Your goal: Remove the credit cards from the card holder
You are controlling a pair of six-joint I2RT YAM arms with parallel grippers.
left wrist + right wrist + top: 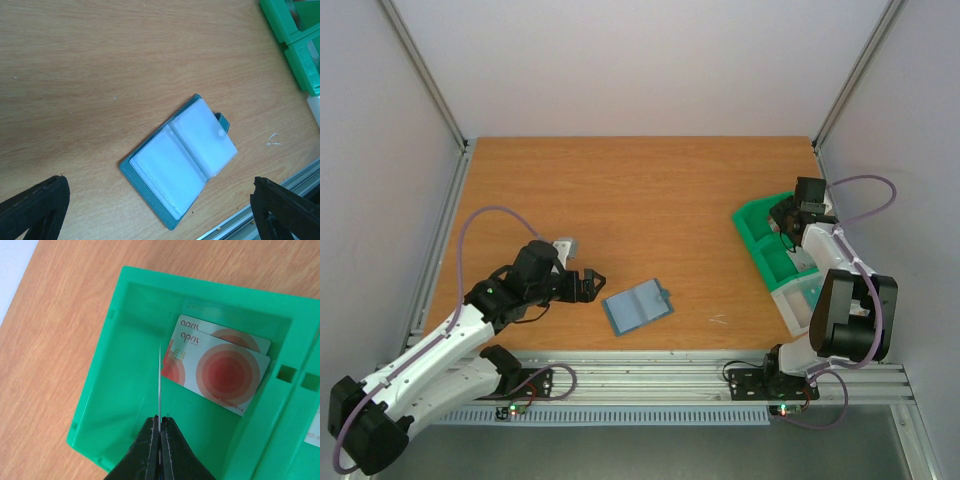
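Observation:
The blue-grey card holder (638, 307) lies spread open on the wooden table, its clear pockets (180, 160) facing up and pale inside. My left gripper (592, 285) hovers just left of it, open, with both black fingers wide apart and nothing between them (160, 215). My right gripper (160, 419) is over the green bin (120, 390), shut on a thin credit card (159, 380) seen edge-on and upright. Two credit cards with red circles (220, 372) lie overlapping on the floor of that compartment.
The green two-compartment bin (755, 225) stands at the table's right side, with a white container (800, 300) next to it nearer the front. An aluminium rail (650, 375) runs along the near edge. Walls enclose the table on three sides.

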